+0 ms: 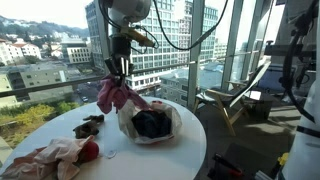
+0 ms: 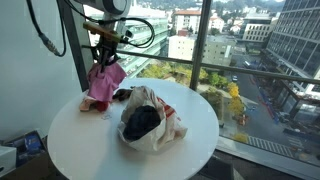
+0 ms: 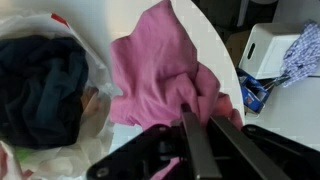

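the pink cloth (image 1: 112, 96) hangs bunched from the hand (image 1: 118, 72), which is pinched almost closed on its top fold, so the rest drapes freely. its hem is low over the round white tabletop (image 1: 175, 155), though i can't tell if it touches. just beside it a plastic bag (image 2: 168, 128) slumps open around a dark garment (image 3: 40, 85). further off lie a small dark rag (image 1: 88, 125) and a heap of pale and red clothes (image 1: 58, 155).
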Controlling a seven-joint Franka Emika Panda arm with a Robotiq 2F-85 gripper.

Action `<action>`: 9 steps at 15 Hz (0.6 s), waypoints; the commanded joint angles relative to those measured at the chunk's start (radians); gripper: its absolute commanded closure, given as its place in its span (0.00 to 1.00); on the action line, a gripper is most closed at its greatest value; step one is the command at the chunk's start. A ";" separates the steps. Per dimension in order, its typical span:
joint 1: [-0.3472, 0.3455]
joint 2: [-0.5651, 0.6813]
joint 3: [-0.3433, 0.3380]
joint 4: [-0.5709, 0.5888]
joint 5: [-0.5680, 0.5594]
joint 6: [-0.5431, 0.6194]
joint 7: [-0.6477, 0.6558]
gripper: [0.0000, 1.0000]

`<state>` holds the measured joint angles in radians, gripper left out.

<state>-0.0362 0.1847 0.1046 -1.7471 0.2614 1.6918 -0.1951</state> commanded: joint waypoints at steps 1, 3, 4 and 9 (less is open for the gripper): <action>-0.033 -0.140 -0.059 -0.136 0.098 -0.167 -0.035 0.89; -0.049 -0.128 -0.104 -0.140 0.126 -0.266 -0.028 0.89; -0.057 -0.111 -0.124 -0.142 0.135 -0.290 -0.028 0.89; -0.091 0.033 -0.186 -0.123 0.133 -0.254 0.014 0.89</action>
<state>-0.1135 0.1350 -0.0615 -1.8965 0.3700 1.4258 -0.2053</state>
